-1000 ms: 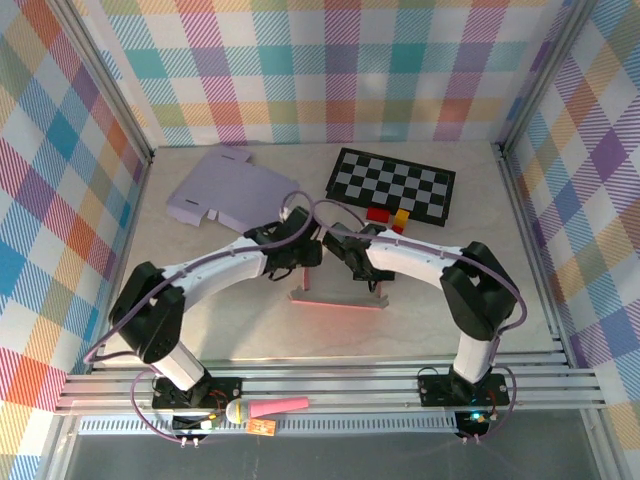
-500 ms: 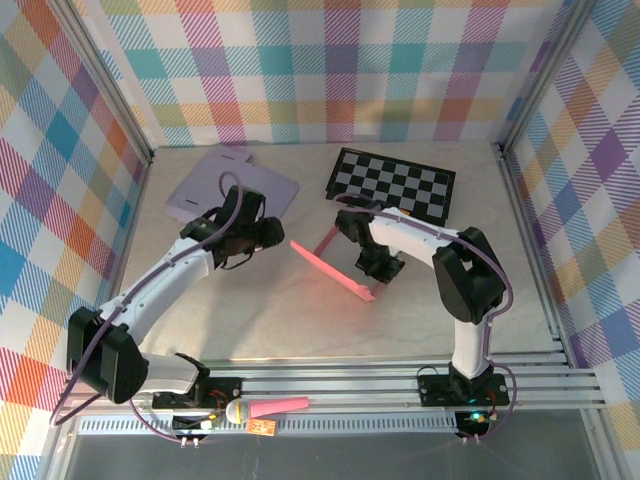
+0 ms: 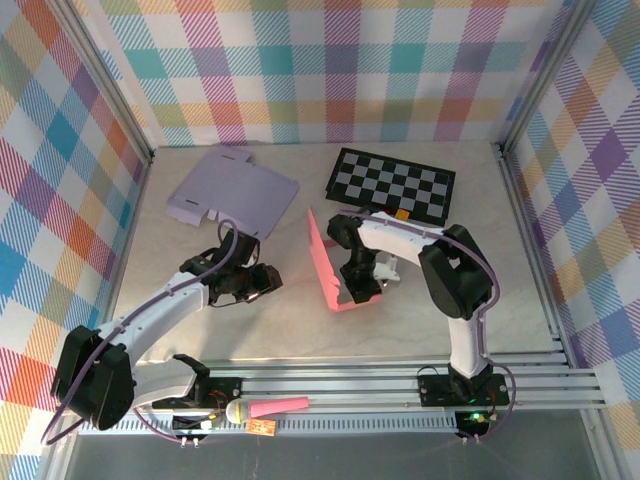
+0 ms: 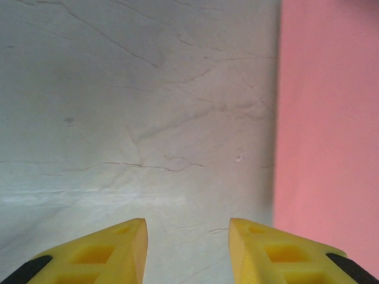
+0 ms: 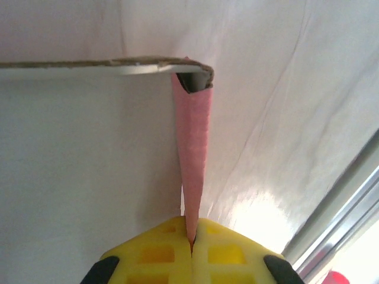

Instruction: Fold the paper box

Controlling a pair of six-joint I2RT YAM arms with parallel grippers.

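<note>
The right fingers are pressed together on a thin pink edge of the box, which sits on its base with its walls up in the middle of the bench. The left fingers are apart and empty, low over the bench, near the box on its left.

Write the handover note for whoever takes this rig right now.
Right hand: shut on an edge of the pink box, which sits on its base mid-table, walls up.
Left hand: open, empty, low over the table beside the pink box.
Done: pink box on its base, walls up, and gripped.
Left: fold its panels; box shape only partly folded yet.
A flat lilac sheet lies back left.
</note>
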